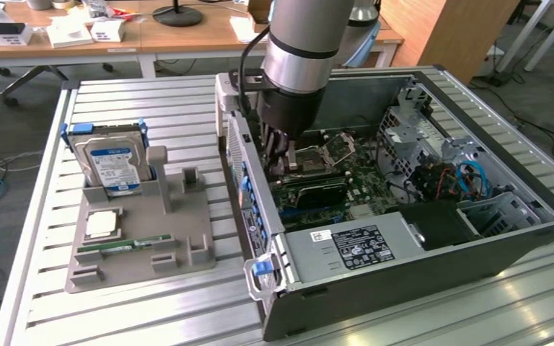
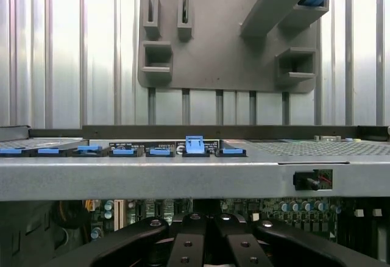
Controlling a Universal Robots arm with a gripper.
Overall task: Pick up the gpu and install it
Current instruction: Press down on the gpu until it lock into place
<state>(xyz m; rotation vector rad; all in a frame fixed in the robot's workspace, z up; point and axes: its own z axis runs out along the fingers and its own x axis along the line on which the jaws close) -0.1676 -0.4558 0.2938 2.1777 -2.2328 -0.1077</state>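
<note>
The black gripper (image 1: pixel 285 155) on the silver-sleeved arm is lowered into the open dark-grey computer case (image 1: pixel 508 252), its fingers (image 2: pixel 189 245) pressed together above the green motherboard (image 1: pixel 354 180). Just below the fingertips, in the exterior view, lies a flat dark rectangular card (image 1: pixel 317 192), probably the gpu, lying low on the board; whether the fingers touch it cannot be told. Well apart from the fingers, outside the case, a grey plastic holder tray (image 1: pixel 176 238) carries a silver hard drive with a blue-white label (image 1: pixel 113 166) and a narrow green RAM stick (image 1: pixel 128 245).
</note>
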